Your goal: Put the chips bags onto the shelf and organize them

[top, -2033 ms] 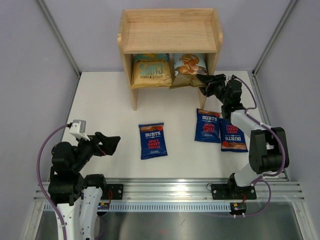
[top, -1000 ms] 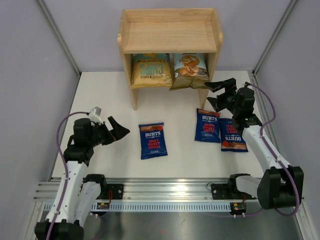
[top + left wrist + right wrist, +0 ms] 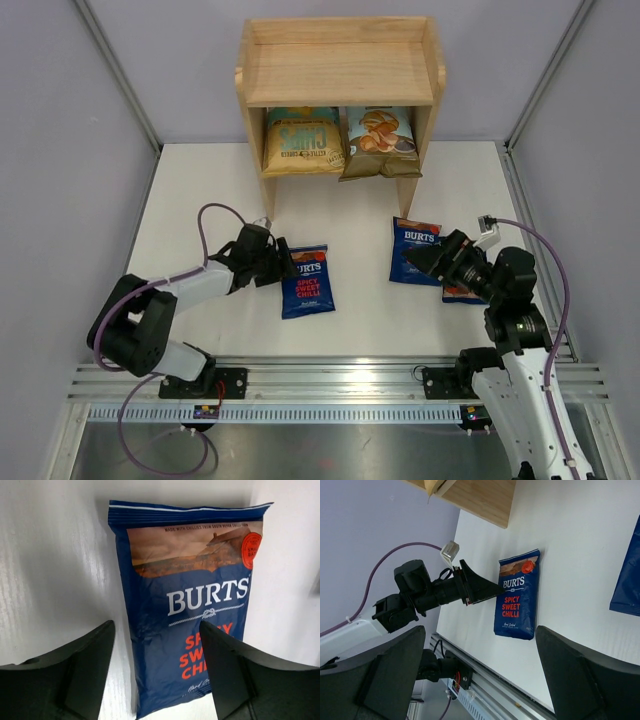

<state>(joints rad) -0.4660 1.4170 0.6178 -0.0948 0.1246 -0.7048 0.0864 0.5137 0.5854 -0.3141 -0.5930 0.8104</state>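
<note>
your left gripper (image 3: 155, 630) wide open over a "BURTS Spicy Sweet Chilli" bag (image 3: 190, 615) flat on the table (image 3: 200, 200), right gripper (image 3: 418, 260) open too, near two more Burts bags (image 3: 412, 240), yellow bag (image 3: 302, 140) on the shelf (image 3: 340, 70) lower tier

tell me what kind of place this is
Probably a robotics lab test cell: left arm and right arm bolted to an aluminium rail, white table walled by grey panels, one wooden shelf.

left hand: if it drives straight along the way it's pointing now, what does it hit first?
The blue Burts bag lying flat on the table: the left hand is open and aimed at it. Its height above the bag is unclear.
</note>
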